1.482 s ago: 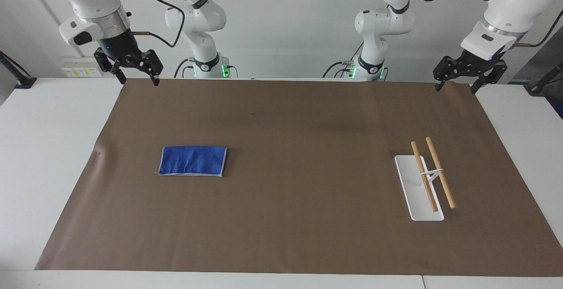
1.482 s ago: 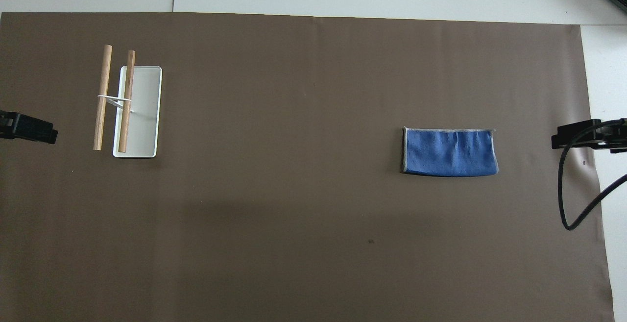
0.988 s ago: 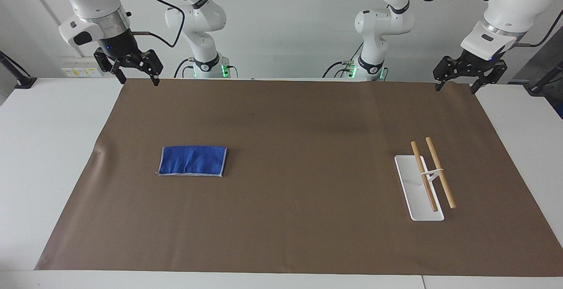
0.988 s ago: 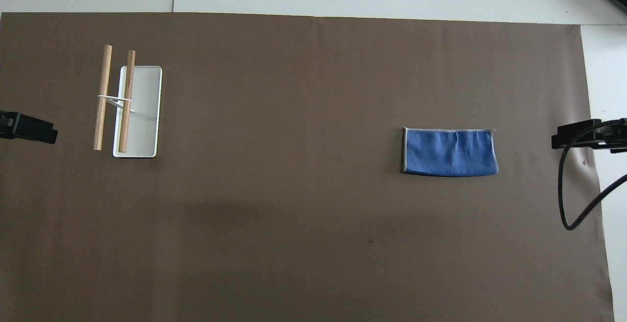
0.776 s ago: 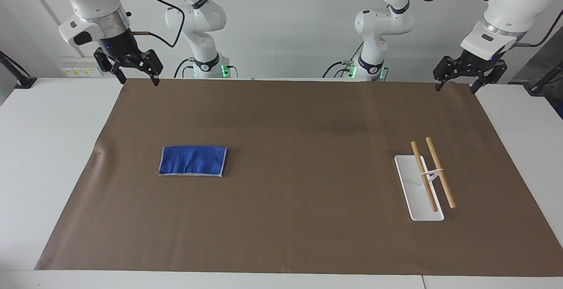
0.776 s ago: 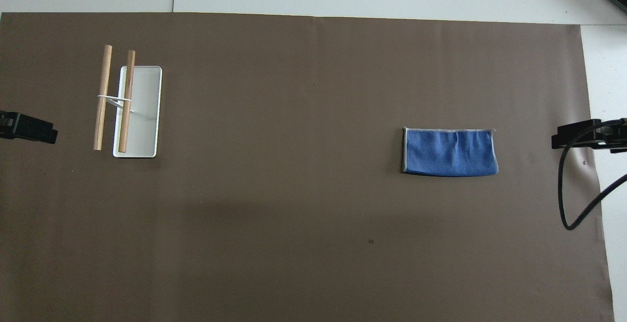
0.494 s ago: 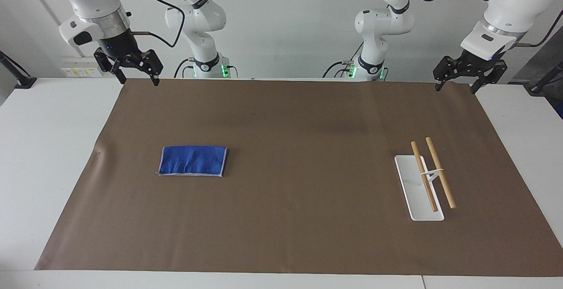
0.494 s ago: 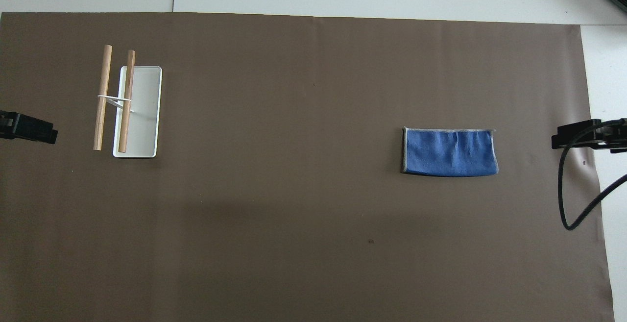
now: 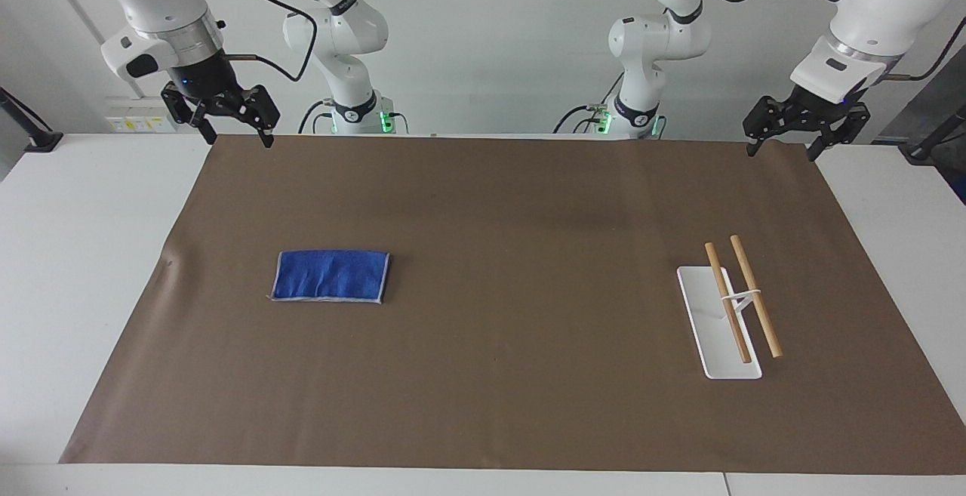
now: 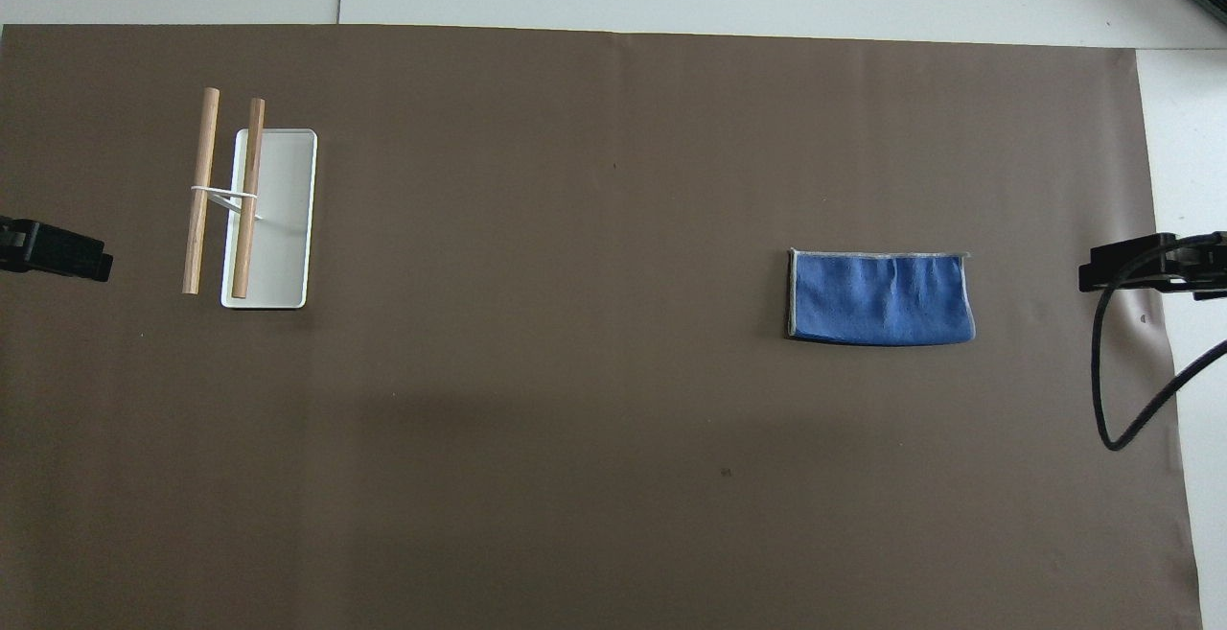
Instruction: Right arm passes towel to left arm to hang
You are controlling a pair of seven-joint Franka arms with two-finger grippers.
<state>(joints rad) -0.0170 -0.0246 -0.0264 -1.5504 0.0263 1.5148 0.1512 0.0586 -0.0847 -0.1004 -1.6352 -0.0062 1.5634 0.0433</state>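
Note:
The blue towel lies folded flat on the brown mat, toward the right arm's end of the table. My right gripper hangs open in the air near the middle of the mat's right edge, well away from the towel and holding nothing. My left gripper hangs open and empty near the middle of the mat's left edge. In the overhead view only a dark tip of the right gripper and of the left gripper shows at the picture's edges. Both arms wait.
A rack with two wooden rails on a white base plate stands toward the left arm's end. The brown mat covers most of the white table. A black cable loops by the right gripper.

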